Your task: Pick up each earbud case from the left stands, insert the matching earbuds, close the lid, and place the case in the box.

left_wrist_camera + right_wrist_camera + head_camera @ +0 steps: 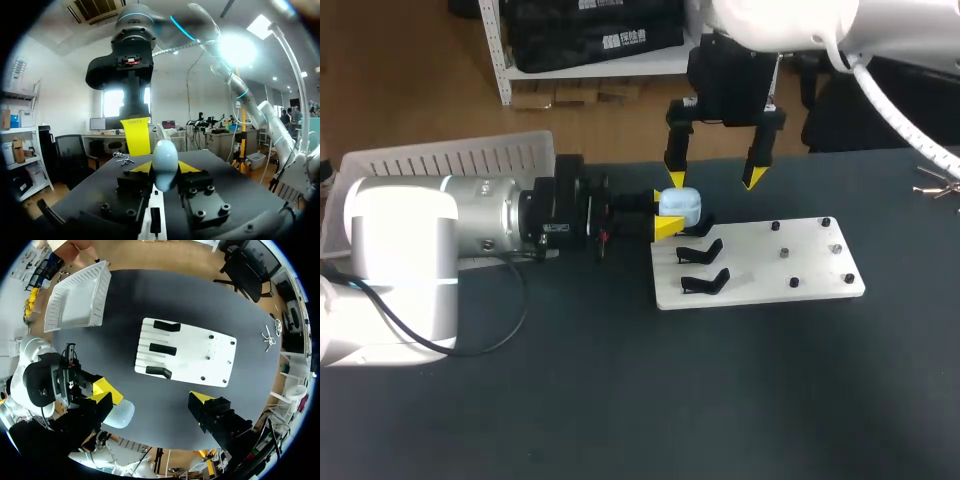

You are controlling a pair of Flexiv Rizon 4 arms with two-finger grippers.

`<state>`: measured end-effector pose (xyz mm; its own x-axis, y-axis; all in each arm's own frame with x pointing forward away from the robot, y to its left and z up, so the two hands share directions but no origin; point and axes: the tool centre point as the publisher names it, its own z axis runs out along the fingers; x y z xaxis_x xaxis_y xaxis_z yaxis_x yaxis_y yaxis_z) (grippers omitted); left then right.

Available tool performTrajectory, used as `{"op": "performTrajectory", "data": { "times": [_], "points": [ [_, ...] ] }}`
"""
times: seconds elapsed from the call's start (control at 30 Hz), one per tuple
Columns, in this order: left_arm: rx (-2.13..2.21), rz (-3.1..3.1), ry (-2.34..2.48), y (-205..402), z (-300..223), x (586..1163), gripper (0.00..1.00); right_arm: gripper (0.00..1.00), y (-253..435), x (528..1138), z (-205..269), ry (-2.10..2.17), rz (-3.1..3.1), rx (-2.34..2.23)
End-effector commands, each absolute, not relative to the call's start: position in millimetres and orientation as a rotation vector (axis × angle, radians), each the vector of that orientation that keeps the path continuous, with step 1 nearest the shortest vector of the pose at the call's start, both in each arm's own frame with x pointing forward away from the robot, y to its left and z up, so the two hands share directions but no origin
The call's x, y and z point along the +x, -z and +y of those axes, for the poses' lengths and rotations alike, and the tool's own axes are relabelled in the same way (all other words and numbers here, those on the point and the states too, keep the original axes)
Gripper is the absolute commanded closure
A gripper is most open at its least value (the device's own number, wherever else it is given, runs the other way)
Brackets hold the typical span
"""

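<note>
Earbud case (680, 205), pale blue, is sitting gripped in the left arm's jaws at mid-frame, by the upper left edge of the white board (760, 262). Right arm's jaws are hanging open above it. Dark counter (620, 400) is stretching wide below the board.

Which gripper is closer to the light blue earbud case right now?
Left. The left gripper is shut on the earbud case; the right gripper hangs open just above it.
</note>
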<state>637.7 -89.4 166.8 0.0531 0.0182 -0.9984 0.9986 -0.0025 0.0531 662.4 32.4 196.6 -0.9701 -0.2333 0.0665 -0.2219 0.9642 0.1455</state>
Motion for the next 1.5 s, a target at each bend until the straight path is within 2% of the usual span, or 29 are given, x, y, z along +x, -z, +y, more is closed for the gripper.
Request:
{"op": "performTrajectory", "data": {
  "times": [0.03, 0.13, 0.43, 0.57, 0.8, 0.97, 1.2, 1.5],
  "points": [
    [1.248, 1.18, 1.162, -166.2, -89.8, 638.2, 1.0, 0.0, -202.3, 651.2, 27.9, 0.282, -3.045, 0.34],
    [1.248, 1.18, 1.162, -166.2, -89.8, 638.2, 1.0, 0.0, -203.2, 650.6, 25.2, 0.193, -3.102, 0.31],
    [1.234, 1.185, 1.146, -168.6, -85.2, 639.9, 1.0, 0.0, -245.0, 648.8, -2.9, 0.287, -3.389, 0.147],
    [1.164, 1.214, 1.013, -188.6, -42.3, 658.4, 1.0, 0.0, -249.6, 640.8, -27.8, 0.367, -3.411, 0.036],
    [1.124, 1.322, 0.688, -227.4, 65.5, 695.9, 1.0, 0.0, -249.6, 640.8, -27.8, 0.367, -3.411, 0.036],
    [1.068, 1.43, 0.558, -237.6, 123.1, 718.4, 1.0, 0.0, -249.6, 640.8, -27.8, 0.367, -3.411, 0.036],
    [1.022, 1.588, 0.451, -217.4, 174.7, 758.1, 1.0, 0.0, -249.6, 640.8, -27.8, 0.367, -3.411, 0.036],
    [0.968, 1.751, 0.427, -165.1, 210.1, 799.8, 1.0, 0.0, -249.6, 640.8, -27.8, 0.367, -3.411, 0.036]
  ]
}}
